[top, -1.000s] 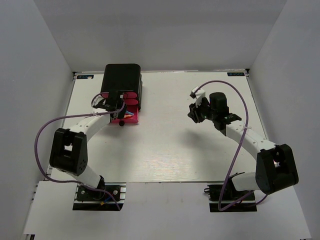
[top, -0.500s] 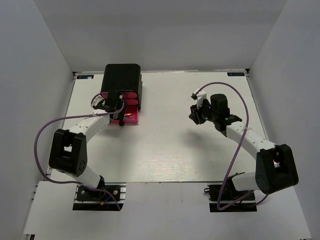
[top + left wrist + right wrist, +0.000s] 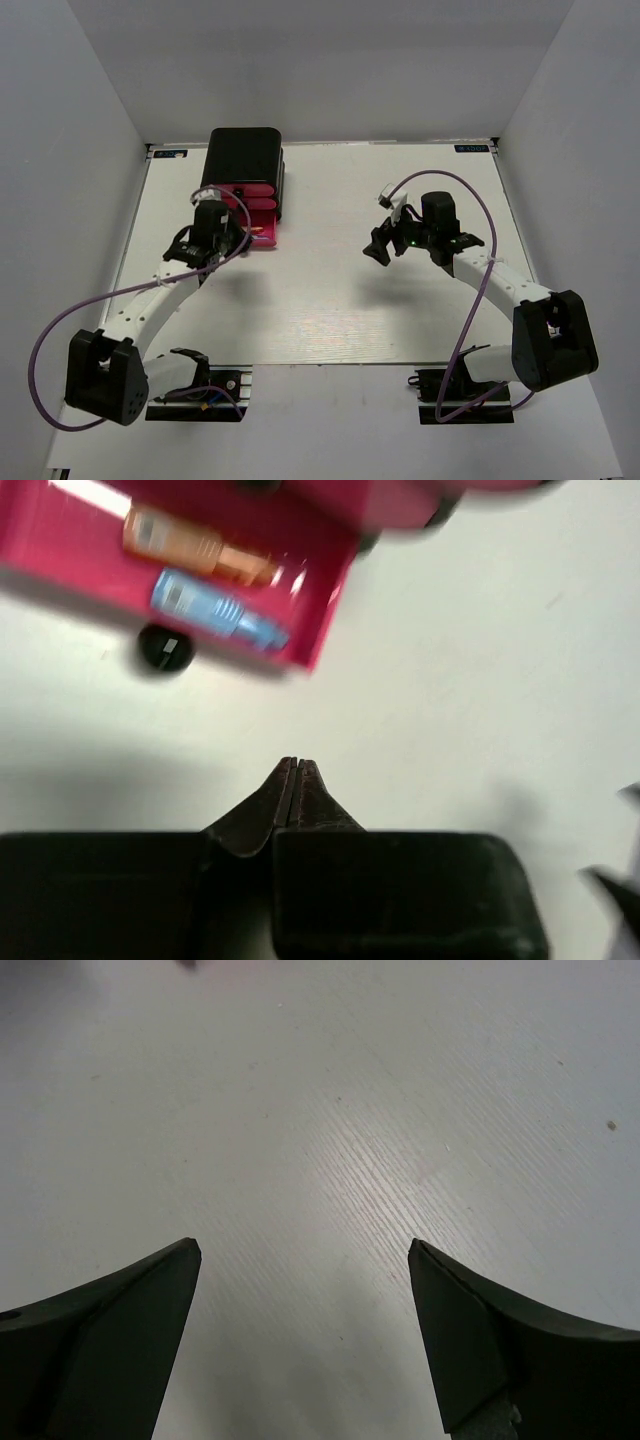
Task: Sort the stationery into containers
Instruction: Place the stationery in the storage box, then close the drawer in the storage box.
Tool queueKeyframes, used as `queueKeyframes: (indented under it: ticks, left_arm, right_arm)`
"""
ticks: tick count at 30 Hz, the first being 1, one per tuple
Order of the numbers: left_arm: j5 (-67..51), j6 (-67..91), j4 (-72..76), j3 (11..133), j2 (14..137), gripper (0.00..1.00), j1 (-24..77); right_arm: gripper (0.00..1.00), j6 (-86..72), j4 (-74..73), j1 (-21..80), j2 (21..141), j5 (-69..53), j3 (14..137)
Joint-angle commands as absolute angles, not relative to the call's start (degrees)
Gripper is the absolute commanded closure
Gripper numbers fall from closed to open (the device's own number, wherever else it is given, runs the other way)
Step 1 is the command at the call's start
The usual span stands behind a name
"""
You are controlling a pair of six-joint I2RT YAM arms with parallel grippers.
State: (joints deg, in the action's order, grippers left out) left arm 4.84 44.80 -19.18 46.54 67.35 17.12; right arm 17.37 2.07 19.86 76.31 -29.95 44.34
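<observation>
Left wrist: your left gripper (image 3: 293, 766), pinched shut and empty, likely readies to push the open pink plastic drawer (image 3: 60, 555) in; your right gripper (image 3: 302, 1248) gapes empty.

Glossy pink plastic drawer (image 3: 322, 588), matt white table (image 3: 470, 680)

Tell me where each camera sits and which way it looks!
Top external: above and behind the robot, looking down at the white table, black box and both arms.
Left wrist: on the left arm, looking down at the open pink drawer holding an orange marker and a blue marker; its shut left hand shows.
Right wrist: on the right arm, looking down at the table alone; its open right hand shows.
Shared: top and left wrist both show the pink drawer.
</observation>
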Motion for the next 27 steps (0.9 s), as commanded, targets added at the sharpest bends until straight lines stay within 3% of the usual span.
queueKeyframes:
  ticks: [1, 7, 12, 13, 16, 27]
  left_arm:
    - [-0.53, 34.89, -21.53, 41.67, 66.36, 0.96, 17.31]
    - [0.97, 39.36, -16.72, 34.2, 65.04, 0.89, 16.08]
    - [3.69, 42.8, -10.38, 29.45, 65.82, 0.6, 16.08]
    - [3.69, 44.63, -9.68, 28.92, 66.53, 0.47, 16.08]
    - [5.36, 45.96, -6.43, 28.39, 69.86, 0.43, 16.08]
    - [11.51, 48.52, -0.71, 29.88, 75.5, 0.45, 15.56]
  right_arm:
    - [0.1, 17.4, 4.83, 19.6, 75.94, -34.1, 44.47]
    - [0.1, 18.63, 4.66, 19.51, 75.85, -32.96, 44.65]
    - [0.1, 18.63, 4.31, 19.6, 74.97, -32.43, 43.86]
    - [0.1, 18.98, 4.39, 19.51, 75.14, -32.0, 43.51]
    - [0.1, 19.34, 4.31, 19.51, 74.79, -31.73, 43.07]
    - [0.1, 20.21, 4.75, 19.25, 75.41, -31.99, 42.89]
